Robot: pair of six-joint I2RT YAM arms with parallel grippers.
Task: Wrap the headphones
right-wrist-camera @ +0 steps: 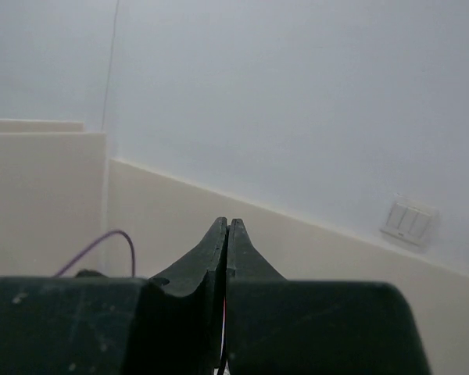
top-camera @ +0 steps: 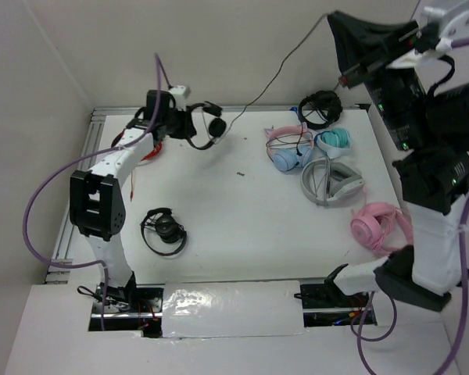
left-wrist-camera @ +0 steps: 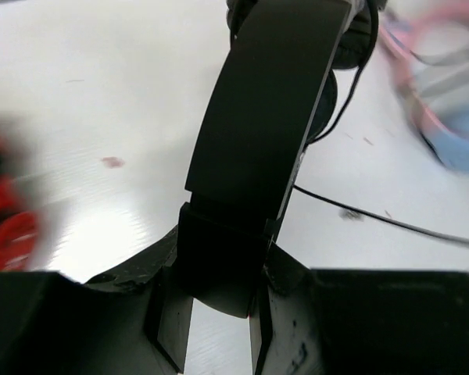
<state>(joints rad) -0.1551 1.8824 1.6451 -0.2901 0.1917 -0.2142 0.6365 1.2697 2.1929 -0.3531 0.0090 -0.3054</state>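
The black headphones point(top-camera: 207, 125) hang at the back left of the table. My left gripper point(top-camera: 186, 123) is shut on their thin headband, which fills the left wrist view point(left-wrist-camera: 273, 117) between my jaws point(left-wrist-camera: 219, 285). An ear pad point(left-wrist-camera: 352, 47) shows beyond it. The long thin cable point(top-camera: 273, 78) runs taut from the headphones up to my right gripper point(top-camera: 331, 16), raised high at the back right and shut on it. In the right wrist view the gripper point(right-wrist-camera: 228, 226) is closed and faces the wall. A stretch of cable point(left-wrist-camera: 391, 224) crosses above the table.
A compact black pair point(top-camera: 164, 230) lies front left, and a red pair point(top-camera: 147, 153) sits under the left arm. At the right lie another black pair point(top-camera: 320, 109), a pink-blue pair point(top-camera: 285, 148), a teal pair point(top-camera: 334, 139), a grey pair point(top-camera: 332, 183) and a pink pair point(top-camera: 379, 226).
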